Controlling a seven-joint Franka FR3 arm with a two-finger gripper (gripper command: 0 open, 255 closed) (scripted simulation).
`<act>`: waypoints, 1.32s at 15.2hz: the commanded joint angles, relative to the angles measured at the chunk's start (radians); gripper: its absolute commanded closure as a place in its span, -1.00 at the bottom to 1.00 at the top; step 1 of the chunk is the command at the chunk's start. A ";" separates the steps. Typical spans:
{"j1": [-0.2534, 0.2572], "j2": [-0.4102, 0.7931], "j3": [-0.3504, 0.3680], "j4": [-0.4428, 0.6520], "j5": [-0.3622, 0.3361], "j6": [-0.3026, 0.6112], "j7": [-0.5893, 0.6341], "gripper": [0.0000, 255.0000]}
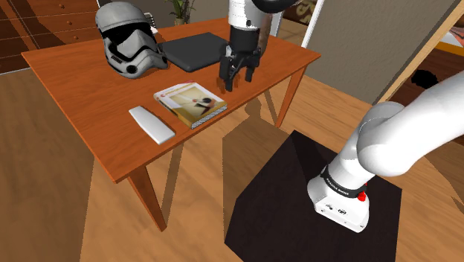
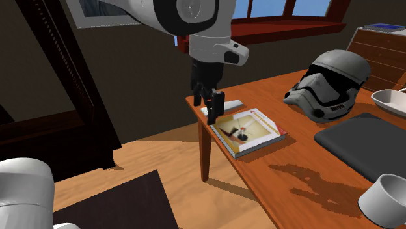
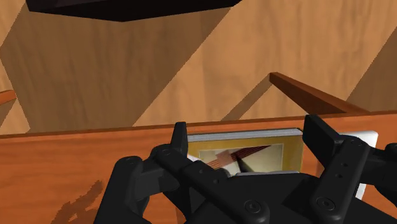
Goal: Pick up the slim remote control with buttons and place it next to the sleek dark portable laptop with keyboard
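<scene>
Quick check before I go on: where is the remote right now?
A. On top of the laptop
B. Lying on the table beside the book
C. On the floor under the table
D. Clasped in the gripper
B: the remote lies flat on the table beside the book, while the gripper hangs open and empty over the book.

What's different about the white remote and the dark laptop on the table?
The remote is whitish and slim; the laptop is dark grey and much broader. The remote is a long narrow bar, the laptop a wide closed slab. In the shoulder view the remote lies near the table's front edge, beside the book; the laptop lies farther back, beside the helmet. Both lie flat on the wooden table.
</scene>
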State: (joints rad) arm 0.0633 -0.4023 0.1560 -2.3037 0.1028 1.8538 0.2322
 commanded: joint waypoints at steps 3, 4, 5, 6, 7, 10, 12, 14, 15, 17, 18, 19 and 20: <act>0.011 0.147 0.049 0.077 -0.011 0.081 0.063 -1.00; 0.014 0.183 0.060 0.099 -0.017 0.097 0.080 -1.00; 0.017 0.219 0.070 0.122 -0.024 0.111 0.096 -1.00; 0.021 0.255 0.080 0.146 -0.033 0.125 0.114 -1.00; 0.024 0.292 0.089 0.172 -0.042 0.137 0.131 -1.00; 0.039 0.404 0.112 0.258 -0.077 0.166 0.185 -1.00; 0.051 0.481 0.123 0.321 -0.104 0.179 0.220 -1.00; 0.067 0.558 0.130 0.391 -0.134 0.186 0.255 -1.00; 0.076 0.597 0.133 0.428 -0.148 0.188 0.271 -1.00; 0.097 0.676 0.134 0.507 -0.178 0.186 0.302 -1.00; 0.108 0.716 0.134 0.550 -0.192 0.184 0.317 -1.00; 0.120 0.757 0.133 0.594 -0.207 0.179 0.330 -1.00; 0.133 0.798 0.131 0.641 -0.220 0.173 0.343 -1.00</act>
State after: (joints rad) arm 0.1838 0.3517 0.2885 -1.7157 -0.1017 2.0363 0.5611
